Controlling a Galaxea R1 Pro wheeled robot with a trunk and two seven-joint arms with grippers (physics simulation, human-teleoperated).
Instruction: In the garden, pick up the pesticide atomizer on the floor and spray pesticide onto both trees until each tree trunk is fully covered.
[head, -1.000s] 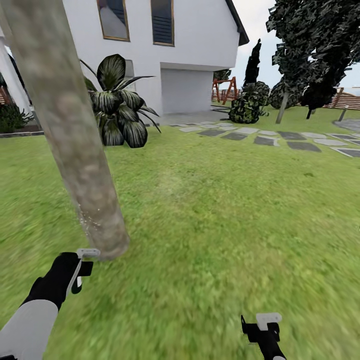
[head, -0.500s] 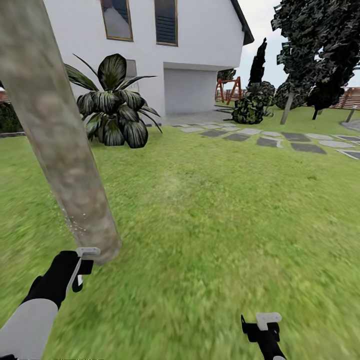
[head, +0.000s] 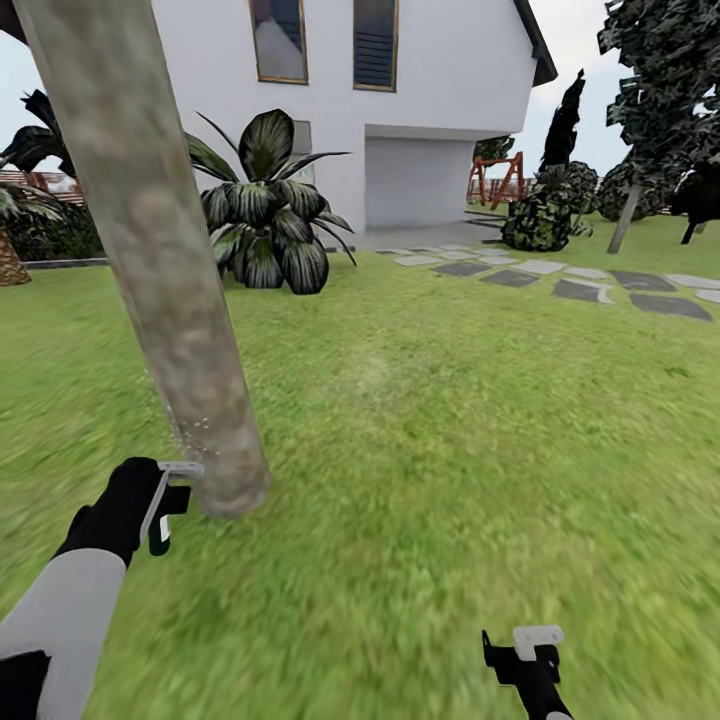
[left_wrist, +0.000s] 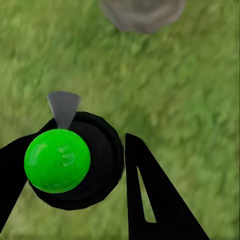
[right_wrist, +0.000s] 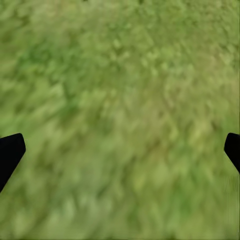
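A thick pale mottled tree trunk (head: 150, 230) leans across the left of the head view, with its base (left_wrist: 142, 12) on the lawn. Small white specks cling to the bark low down (head: 195, 432). My left gripper (head: 165, 505) hovers just left of the trunk's base, shut on the pesticide atomizer (left_wrist: 75, 160). The atomizer is a round dark bottle seen from above, with a bright green top and a grey nozzle pointing toward the trunk. My right gripper (head: 525, 655) hangs open over bare grass, its fingertips (right_wrist: 10, 150) wide apart.
A white house (head: 420, 80) stands behind the lawn, with a broad-leaved dark plant (head: 270, 220) in front of it. Grey stepping stones (head: 590, 288) run to the right, past a dark bush (head: 545, 212) and dark-leaved trees (head: 660, 100). Open grass lies ahead and to the right.
The whole head view has swung, so the house, plant and trunk sit further right. My left gripper is a little higher, level with the trunk's base. The right arm has not moved.
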